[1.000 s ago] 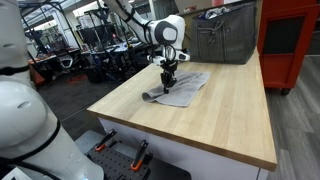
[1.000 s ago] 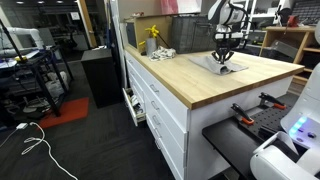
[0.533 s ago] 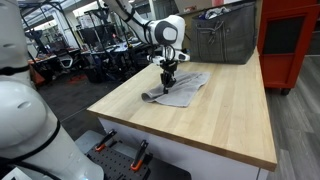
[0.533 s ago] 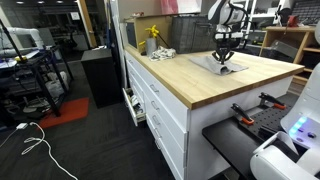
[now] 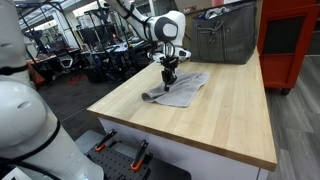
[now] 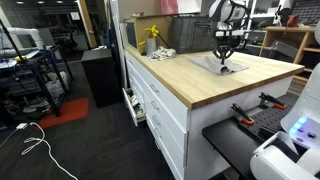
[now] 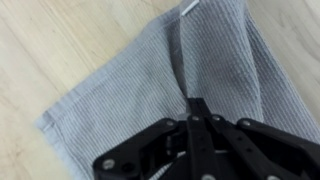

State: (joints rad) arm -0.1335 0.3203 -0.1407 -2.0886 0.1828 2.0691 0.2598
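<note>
A grey ribbed towel lies on the pale wooden worktop, near its far edge. In the wrist view a raised fold runs down the towel's middle to my gripper, whose black fingers are nearly closed on that fold. In both exterior views the gripper points down at a slight tilt onto the towel, with the white wrist above it. The part of the cloth between the fingertips is hidden.
A grey fabric bag stands at the back of the worktop, beside a red cabinet. A yellow object and a light bundle sit at the far corner. Drawers hang below the top, and clamps sit at the front.
The fingers have almost closed on the towel's fold. The wrist has risen very slightly, and the towel's outline has barely shifted.
</note>
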